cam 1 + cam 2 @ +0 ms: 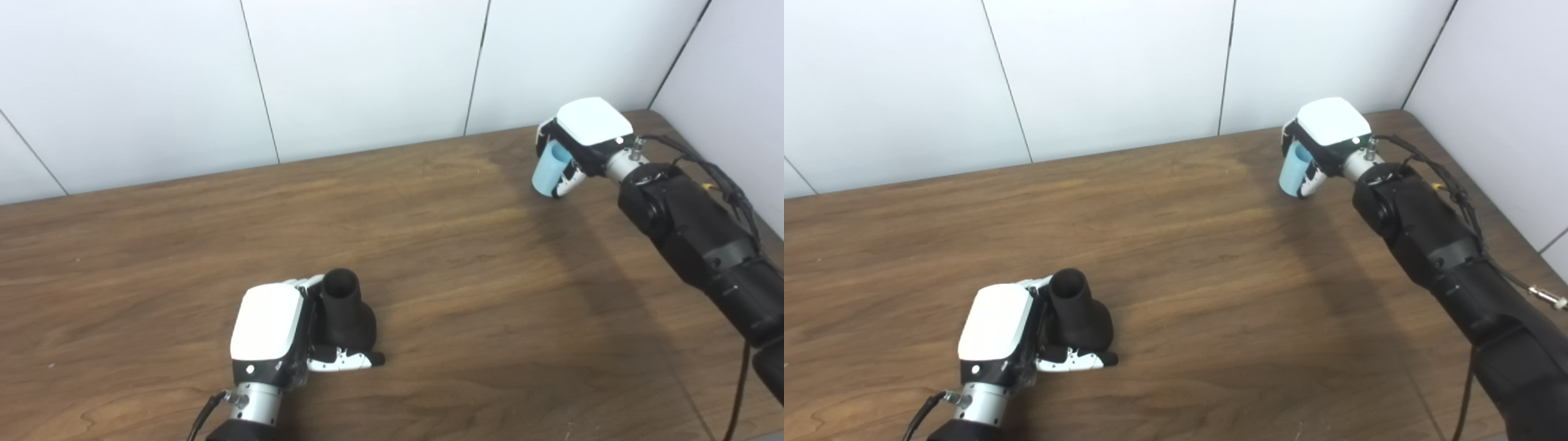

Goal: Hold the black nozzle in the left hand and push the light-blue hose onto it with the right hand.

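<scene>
A black nozzle (346, 312) stands on the wooden table (465, 257) near the front, its narrow open neck pointing up and away. My left hand (272, 334) is wrapped round its wide base, thumb across the front. Far off at the back right, my right hand (582, 144) is shut on a short light-blue hose piece (549, 168), which hangs down from the fingers just above the tabletop. In the right eye view the nozzle (1078, 315) and the hose (1294, 171) are a wide stretch of table apart.
White panel walls stand behind the table and along its right side. The table's back right corner lies just behind my right hand. The black right forearm (698, 239) with loose cables crosses the right part of the table.
</scene>
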